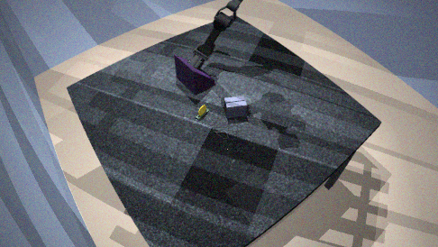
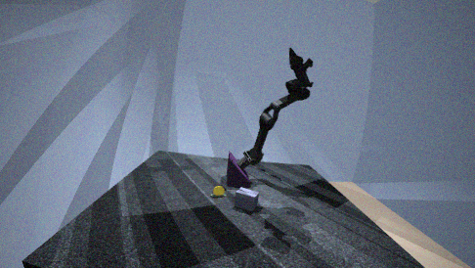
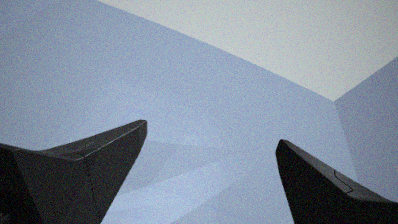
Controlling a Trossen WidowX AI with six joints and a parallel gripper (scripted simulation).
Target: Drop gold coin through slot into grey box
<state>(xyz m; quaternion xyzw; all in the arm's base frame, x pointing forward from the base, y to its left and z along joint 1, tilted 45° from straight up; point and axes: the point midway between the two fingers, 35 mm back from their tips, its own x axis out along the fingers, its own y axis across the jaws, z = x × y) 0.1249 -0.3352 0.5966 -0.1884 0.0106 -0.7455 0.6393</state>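
Observation:
The gold coin (image 1: 203, 109) (image 2: 219, 190) stands on its edge in the dark-green holder (image 1: 198, 118) (image 2: 213, 196). The closed grey box (image 1: 237, 110) (image 2: 246, 201) stands near it, to its right in the top and exterior views. A thin dark line, the slot, runs across the lid (image 1: 233, 99). My gripper (image 3: 212, 136) (image 2: 301, 56) is open, with nothing between its fingers. It is raised high above the table, far from coin and box, and points upward; the wrist view shows only the backdrop behind the fingers. The gripper is outside the top view.
A purple wedge-shaped block (image 1: 194, 78) (image 2: 237, 174) stands close in front of the arm's base, behind the coin and box. The dark table top (image 1: 149, 180) (image 2: 107, 232) carries several darker patches and shadows. The arm's lower links rise from behind the purple block.

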